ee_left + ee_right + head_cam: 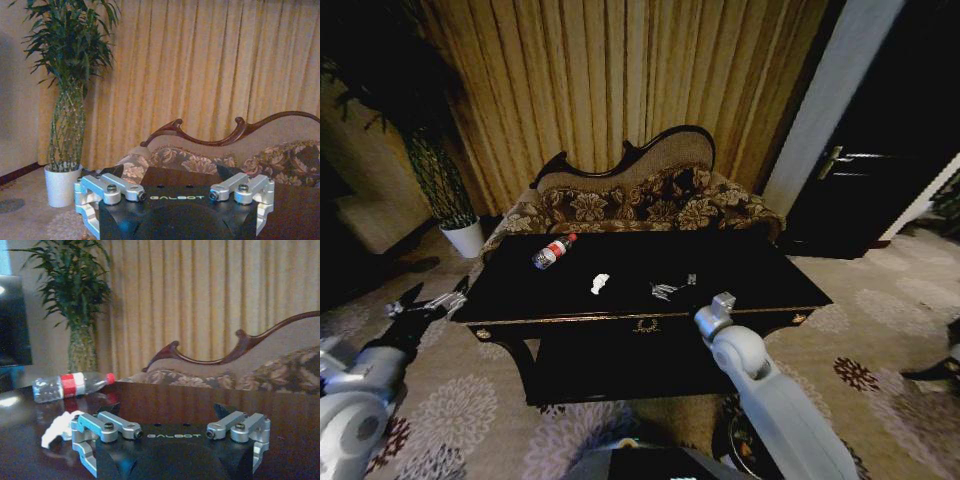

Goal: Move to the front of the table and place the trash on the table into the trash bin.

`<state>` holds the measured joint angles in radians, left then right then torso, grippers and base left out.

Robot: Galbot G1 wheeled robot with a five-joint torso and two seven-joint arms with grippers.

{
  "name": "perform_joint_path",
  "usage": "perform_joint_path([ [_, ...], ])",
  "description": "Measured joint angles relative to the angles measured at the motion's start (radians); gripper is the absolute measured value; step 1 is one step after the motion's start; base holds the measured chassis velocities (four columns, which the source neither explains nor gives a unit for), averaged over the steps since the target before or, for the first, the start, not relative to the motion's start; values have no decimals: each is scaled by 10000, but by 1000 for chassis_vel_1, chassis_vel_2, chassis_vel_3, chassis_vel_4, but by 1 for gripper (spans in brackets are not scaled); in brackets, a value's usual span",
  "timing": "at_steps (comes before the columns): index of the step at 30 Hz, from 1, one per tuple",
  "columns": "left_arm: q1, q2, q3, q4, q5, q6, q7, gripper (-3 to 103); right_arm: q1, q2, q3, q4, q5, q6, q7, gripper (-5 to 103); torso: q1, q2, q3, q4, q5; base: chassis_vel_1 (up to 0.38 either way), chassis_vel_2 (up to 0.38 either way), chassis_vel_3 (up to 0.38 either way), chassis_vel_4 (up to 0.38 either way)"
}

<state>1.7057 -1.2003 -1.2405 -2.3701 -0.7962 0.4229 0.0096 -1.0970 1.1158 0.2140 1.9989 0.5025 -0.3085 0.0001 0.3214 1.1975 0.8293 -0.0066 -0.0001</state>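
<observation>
The robot stands at the front edge of the table [740, 262], so the approach looks done, while the clearing has hardly begun. The bottle [553, 251] lies on its side near the table's back-left corner, and the white crumpled scrap [600, 283] sits near the middle of the top, both untouched. The right tool [672, 289] reaches over the front edge, low above the top and just beside the scrap, its fingers spread apart and holding nothing; in its wrist view the scrap [59, 425] lies close by its fingers. The left tool [428, 305] hangs off the table's left end, fingers apart and empty. The bin shows at the bottom of the head view, partly hidden by the right arm, and every piece is left to carry.
</observation>
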Motion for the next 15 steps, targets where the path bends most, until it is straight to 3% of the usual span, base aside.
perform_joint_path([
  [15,192,-438,-628,-254,51,-31,135,100,2485,170,-2817,-1214,561,-587,-1,100,1,0,0,-1,-1,0,0,0,0],
])
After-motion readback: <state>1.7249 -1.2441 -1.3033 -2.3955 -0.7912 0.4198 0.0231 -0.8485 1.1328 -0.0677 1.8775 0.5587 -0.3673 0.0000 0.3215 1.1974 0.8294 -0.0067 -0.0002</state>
